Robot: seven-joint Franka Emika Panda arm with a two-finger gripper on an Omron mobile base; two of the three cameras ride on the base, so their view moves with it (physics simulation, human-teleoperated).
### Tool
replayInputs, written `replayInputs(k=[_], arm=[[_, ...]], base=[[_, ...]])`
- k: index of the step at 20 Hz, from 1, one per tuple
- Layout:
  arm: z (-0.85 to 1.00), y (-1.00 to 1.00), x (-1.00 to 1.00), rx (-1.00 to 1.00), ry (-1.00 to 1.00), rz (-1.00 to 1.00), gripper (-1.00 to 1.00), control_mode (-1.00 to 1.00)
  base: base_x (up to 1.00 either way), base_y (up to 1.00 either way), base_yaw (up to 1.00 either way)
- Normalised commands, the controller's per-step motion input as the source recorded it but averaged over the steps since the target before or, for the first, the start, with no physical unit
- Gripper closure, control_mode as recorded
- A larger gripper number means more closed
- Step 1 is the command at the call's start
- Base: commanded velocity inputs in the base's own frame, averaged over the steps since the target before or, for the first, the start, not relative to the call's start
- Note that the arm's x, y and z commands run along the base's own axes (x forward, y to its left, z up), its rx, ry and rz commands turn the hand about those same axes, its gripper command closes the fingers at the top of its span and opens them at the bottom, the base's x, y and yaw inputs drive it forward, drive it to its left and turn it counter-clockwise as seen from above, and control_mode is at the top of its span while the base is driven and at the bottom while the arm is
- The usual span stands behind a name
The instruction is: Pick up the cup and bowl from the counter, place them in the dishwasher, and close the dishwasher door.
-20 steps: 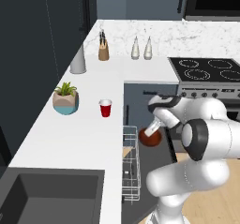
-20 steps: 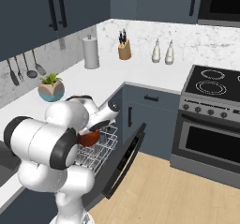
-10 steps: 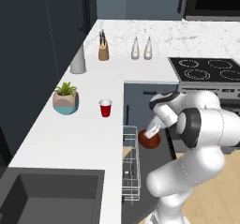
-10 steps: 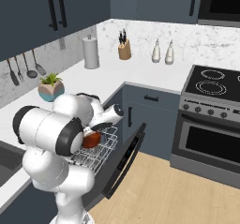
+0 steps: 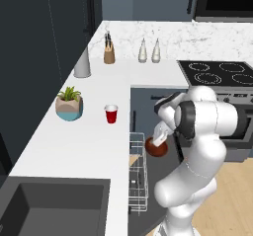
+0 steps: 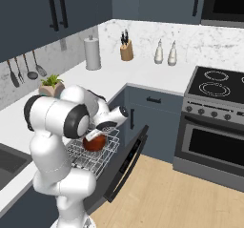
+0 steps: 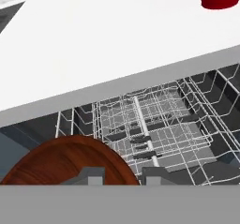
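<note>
From the left base camera I read across the counter (image 5: 74, 146): the plant pot (image 5: 69, 104) sits near the back wall side, and just to its right the cup (image 5: 111, 114) stands upright and untouched, well apart from the arm. Right of the counter's edge the white rack (image 5: 138, 176) of the dishwasher (image 6: 102, 162) is pulled out. Over its far end hangs my hand (image 5: 159, 140), its fingers drawn in to a narrow gap and pinched on the rim of the bowl (image 5: 156, 147), which hangs tilted on edge.

Compared with a second ago, the bowl has barely moved; it sits perhaps a touch lower against the rack. What has changed is the arm's pose: the elbow and upper links have swung over, reorienting above the rack, while the grip has stayed the same. I take that as the arm lining up for the set-down, not a release.

From the right base camera the bowl (image 6: 94, 142) sits just above the wires, and I cannot tell whether it touches them. The dishwasher door (image 6: 125, 162) lies dropped open towards the floor.

In the hand camera the bowl's rim (image 7: 70, 160) sits at the fingers with the open rack (image 7: 150, 124) ahead.

I judge the bowl nearly placed, with the cup and the door yet to do.
</note>
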Motion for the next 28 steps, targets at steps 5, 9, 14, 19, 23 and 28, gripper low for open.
replayInputs(k=[5, 9, 14, 19, 23, 28], arm=[[-0.11, 0.0, 0.08, 0.04, -0.01, 0.0, 1.0, -1.0], [-0.04, 0.06, 0.23, 0.02, 0.0, 0.0, 1.0, -1.0], [-0.23, 0.05, 0.24, 0.0, 0.0, 0.0, 1.0, -1.0], [-0.3, 0.04, 0.24, 0.0, 0.0, 0.0, 1.0, -1.0], [-0.22, 0.0, 0.22, 0.0, 0.0, 0.0, 1.0, -1.0], [-0.21, 0.04, 0.24, 0.0, 0.0, 0.0, 1.0, -1.0]], base=[[0.0, 0.0, 0.0], [0.0, 0.0, 0.0], [0.0, 0.0, 0.0], [0.0, 0.0, 0.0], [0.0, 0.0, 0.0], [0.0, 0.0, 0.0]])
